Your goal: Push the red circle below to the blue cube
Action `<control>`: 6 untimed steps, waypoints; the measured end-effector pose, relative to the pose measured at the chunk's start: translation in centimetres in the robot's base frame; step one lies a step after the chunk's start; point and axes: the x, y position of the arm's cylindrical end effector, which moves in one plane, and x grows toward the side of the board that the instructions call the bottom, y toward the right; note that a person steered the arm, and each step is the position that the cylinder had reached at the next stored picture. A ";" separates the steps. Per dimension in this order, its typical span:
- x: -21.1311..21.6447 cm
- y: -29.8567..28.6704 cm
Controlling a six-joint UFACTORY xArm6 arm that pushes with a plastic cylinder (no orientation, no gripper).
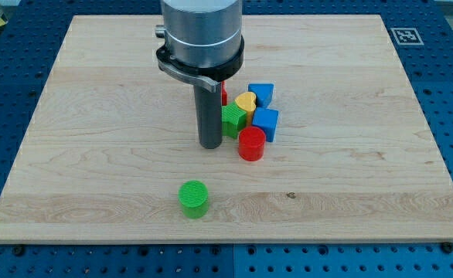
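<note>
Wooden board [95, 116] on a blue perforated table [2, 93], 1 arm coming down from the view's top, ending in a dark rod. The tip [210, 145] sits on the board just left of the block cluster, close to the green block [233, 120] and a little left of the red circle [251, 144], apparently not touching the red one (gap is small, hard to be sure).

Cluster at centre-right: red circle at the view's bottom of the group, blue cube [266, 123] just above-right of it and touching or nearly so, yellow heart [246, 101] above the green block, a 2nd blue block [261, 94] (wedge-like, shape unclear) at the top, and a sliver of another red block [224, 94] mostly hidden behind the rod. A green cylinder [193, 198] stands alone, well apart, toward the view's bottom.

Judgement: the red circle already lies roughly below the blue cube, slightly to its left, so the task looks nearly done; the tip on the left side suits a short nudge rightward to centre it under the cube. Risk: the green block gets dragged along too.

No fingers on this rig, just the plain rod: nothing spread, pressed or pinching, nothing held.
</note>
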 end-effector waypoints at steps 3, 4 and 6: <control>2.9 3.2; 2.9 6.4; 2.6 9.2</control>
